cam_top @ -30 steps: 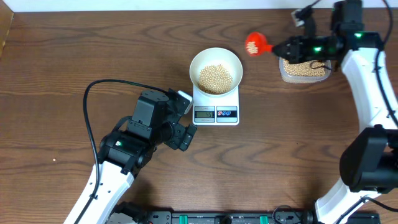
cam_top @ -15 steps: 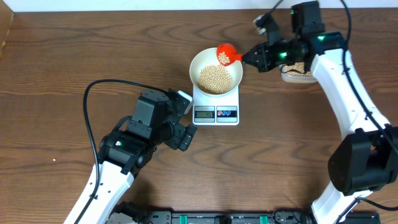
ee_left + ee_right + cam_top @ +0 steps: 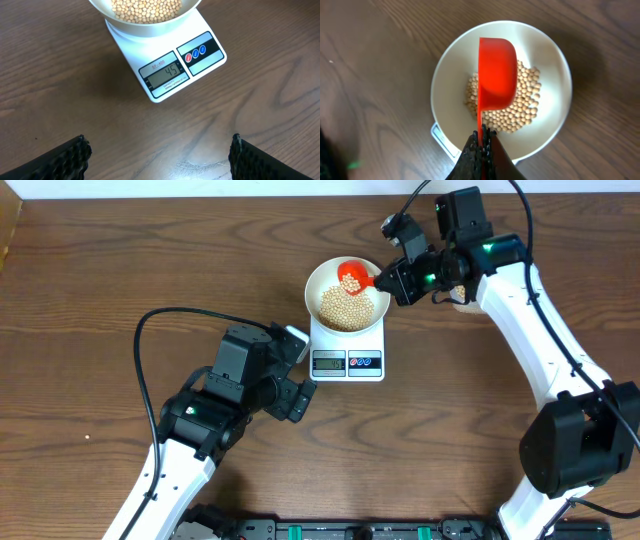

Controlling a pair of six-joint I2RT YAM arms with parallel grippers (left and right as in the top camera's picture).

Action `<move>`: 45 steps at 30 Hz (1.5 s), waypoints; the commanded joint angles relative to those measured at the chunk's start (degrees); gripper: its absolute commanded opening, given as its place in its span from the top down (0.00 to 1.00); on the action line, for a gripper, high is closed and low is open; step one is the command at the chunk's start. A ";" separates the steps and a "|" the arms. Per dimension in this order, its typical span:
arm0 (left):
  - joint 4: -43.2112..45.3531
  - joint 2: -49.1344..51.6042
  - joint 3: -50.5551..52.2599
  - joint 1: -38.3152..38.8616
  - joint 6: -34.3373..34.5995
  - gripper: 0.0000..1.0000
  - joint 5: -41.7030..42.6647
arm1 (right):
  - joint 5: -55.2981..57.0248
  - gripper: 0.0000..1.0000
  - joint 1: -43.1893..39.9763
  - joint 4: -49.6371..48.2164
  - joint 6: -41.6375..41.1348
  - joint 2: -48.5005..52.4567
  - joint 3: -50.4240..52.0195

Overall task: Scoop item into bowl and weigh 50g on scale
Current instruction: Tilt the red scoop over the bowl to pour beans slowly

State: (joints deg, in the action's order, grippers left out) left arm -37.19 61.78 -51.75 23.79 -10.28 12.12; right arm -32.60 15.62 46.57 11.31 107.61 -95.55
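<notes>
The white bowl (image 3: 325,275) sits on the white scale (image 3: 347,350) and holds a heap of tan beans (image 3: 343,308). The scale display (image 3: 165,75) reads 45 in the left wrist view. My right gripper (image 3: 392,280) is shut on the handle of a red scoop (image 3: 353,277), which is tilted over the bowl (image 3: 555,60); the scoop's back (image 3: 496,70) faces the right wrist camera above the beans (image 3: 525,102). My left gripper (image 3: 296,395) is open and empty, well above the table just in front of the scale.
A clear tub with more beans (image 3: 462,298) stands right of the bowl, mostly hidden behind my right arm. A black cable (image 3: 150,330) loops over the table left of my left arm.
My right gripper carried the red scoop left from the tub to over the bowl and tilted it. The left arm has not moved.
</notes>
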 commanded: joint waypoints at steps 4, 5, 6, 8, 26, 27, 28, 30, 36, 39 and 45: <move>-0.04 -0.04 0.24 0.17 0.33 0.09 0.70 | 5.88 0.99 2.16 0.57 4.33 -1.29 -0.90; -0.04 -0.04 0.24 0.17 0.33 0.09 0.70 | 6.51 0.99 2.45 0.55 4.61 -1.29 -0.90; -0.04 -0.04 0.24 0.17 0.33 0.09 0.70 | 7.19 0.99 2.75 0.55 4.66 -1.29 -0.90; -0.04 -0.04 0.24 0.17 0.33 0.09 0.70 | 8.24 0.99 3.13 0.52 4.66 -1.29 -0.90; -0.04 -0.04 0.24 0.17 0.33 0.09 0.70 | 6.51 0.99 3.19 0.39 4.35 -1.29 -0.90; -0.04 -0.04 0.24 0.17 0.33 0.09 0.70 | 6.51 0.99 3.19 0.31 4.35 -1.29 -0.90; -0.04 -0.04 0.24 0.17 0.33 0.09 0.70 | 6.54 0.99 3.19 0.13 4.37 -1.29 -0.90; -0.04 -0.04 0.24 0.17 0.33 0.09 0.70 | 6.58 0.99 3.19 -0.37 4.42 -1.29 -0.90; -0.04 -0.04 0.24 0.17 0.33 0.09 0.70 | 6.56 0.99 3.23 -1.40 4.68 -1.29 -0.90; -0.04 -0.04 0.24 0.17 0.33 0.09 0.70 | 6.56 0.99 3.23 -1.40 5.09 -1.29 -0.90; -0.04 -0.04 0.24 0.17 0.31 0.09 0.70 | 6.56 0.99 3.23 -1.42 5.09 -1.29 -0.90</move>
State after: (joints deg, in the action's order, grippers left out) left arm -37.19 61.78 -51.75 23.79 -10.26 12.12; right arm -25.04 18.37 45.32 15.44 107.61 -95.55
